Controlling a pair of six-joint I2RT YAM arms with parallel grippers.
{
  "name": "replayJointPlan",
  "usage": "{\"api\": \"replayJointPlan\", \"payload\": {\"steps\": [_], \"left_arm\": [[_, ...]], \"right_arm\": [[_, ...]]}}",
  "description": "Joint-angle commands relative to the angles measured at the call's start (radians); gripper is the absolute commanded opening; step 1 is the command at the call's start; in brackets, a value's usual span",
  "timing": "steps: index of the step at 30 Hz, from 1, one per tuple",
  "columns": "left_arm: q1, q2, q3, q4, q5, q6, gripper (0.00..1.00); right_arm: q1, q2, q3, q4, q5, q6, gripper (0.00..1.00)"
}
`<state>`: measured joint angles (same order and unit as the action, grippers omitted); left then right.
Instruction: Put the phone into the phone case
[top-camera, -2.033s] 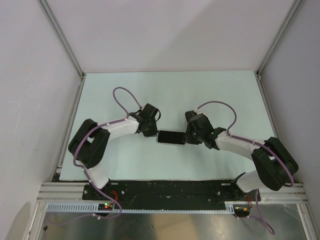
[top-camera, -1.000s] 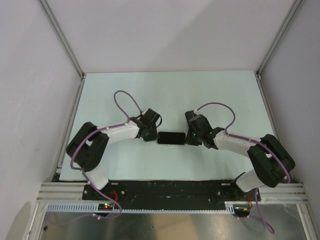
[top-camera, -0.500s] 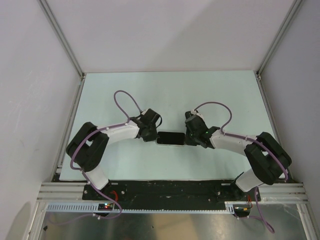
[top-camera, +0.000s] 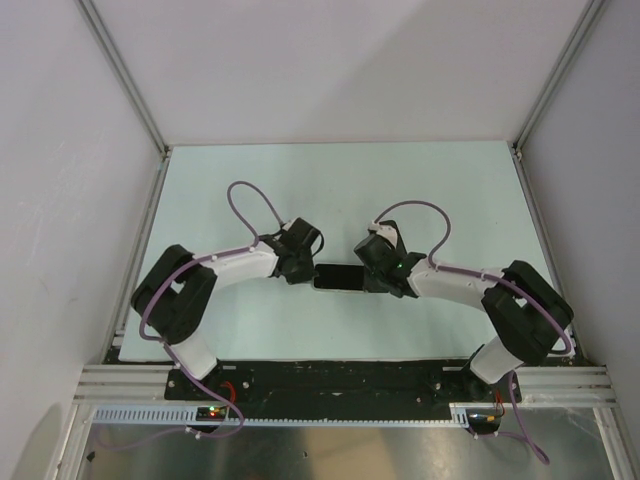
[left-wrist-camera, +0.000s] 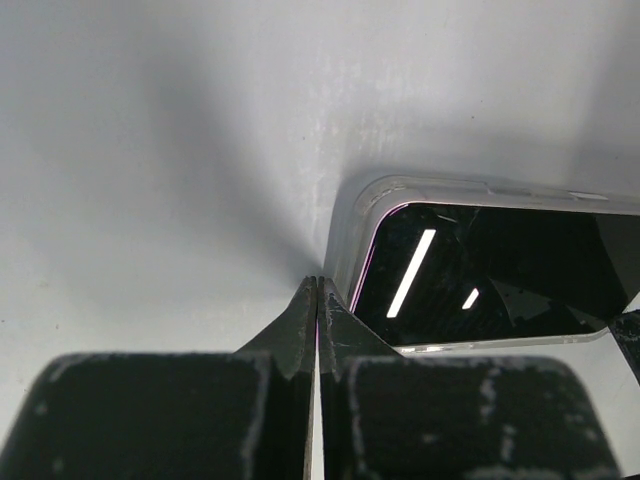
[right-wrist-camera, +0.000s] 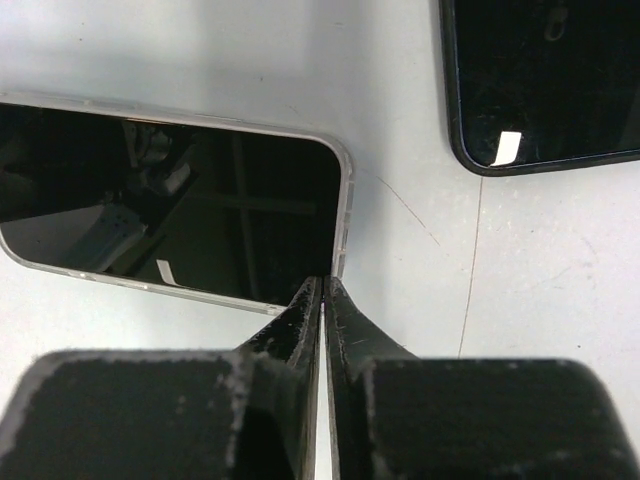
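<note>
The phone (top-camera: 338, 277), black screen up, lies inside the clear phone case (left-wrist-camera: 372, 205) on the pale table between my two grippers. In the left wrist view the phone (left-wrist-camera: 480, 270) fills the right side, and my left gripper (left-wrist-camera: 316, 287) is shut and empty, its tips against the case's left end. In the right wrist view the cased phone (right-wrist-camera: 170, 215) lies at the left, and my right gripper (right-wrist-camera: 322, 287) is shut and empty, its tips at the case's (right-wrist-camera: 345, 215) near right corner. From above, the left gripper (top-camera: 304, 268) and right gripper (top-camera: 374, 274) flank the phone.
A second glossy black slab with rounded corners (right-wrist-camera: 545, 80) lies on the table at the upper right of the right wrist view; it is partly hidden from above. Metal frame rails (top-camera: 135, 255) border the pale table (top-camera: 330, 190).
My right gripper has slid left and now covers the phone's right end. The left gripper has stayed at the phone's left end. The phone has hardly moved.
</note>
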<state>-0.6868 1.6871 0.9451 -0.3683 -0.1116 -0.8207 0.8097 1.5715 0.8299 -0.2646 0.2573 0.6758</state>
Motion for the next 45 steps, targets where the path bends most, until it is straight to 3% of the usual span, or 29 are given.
{"api": "replayJointPlan", "payload": {"steps": [1,11,18,25,34,45], "left_arm": [[-0.014,-0.08,-0.019,0.071,0.077,-0.028,0.0],[0.023,-0.218,-0.134,0.058,0.055,0.003,0.0],[-0.054,-0.308,-0.222,0.058,0.068,-0.056,0.0],[-0.155,-0.219,-0.161,0.078,0.061,-0.117,0.0],[-0.148,-0.091,-0.075,0.098,0.054,-0.114,0.0],[0.022,-0.047,-0.048,0.096,0.069,-0.031,0.0]], "right_arm": [[0.044,0.009,0.046,-0.017,-0.149,-0.011,0.1],[0.008,-0.093,0.185,-0.069,-0.156,-0.089,0.25],[-0.114,0.113,0.337,-0.039,-0.26,-0.229,0.28],[-0.161,0.278,0.409,-0.035,-0.301,-0.261,0.26],[-0.158,0.327,0.387,-0.087,-0.289,-0.251,0.23],[-0.11,0.193,0.192,-0.071,-0.333,-0.177,0.18]]}}
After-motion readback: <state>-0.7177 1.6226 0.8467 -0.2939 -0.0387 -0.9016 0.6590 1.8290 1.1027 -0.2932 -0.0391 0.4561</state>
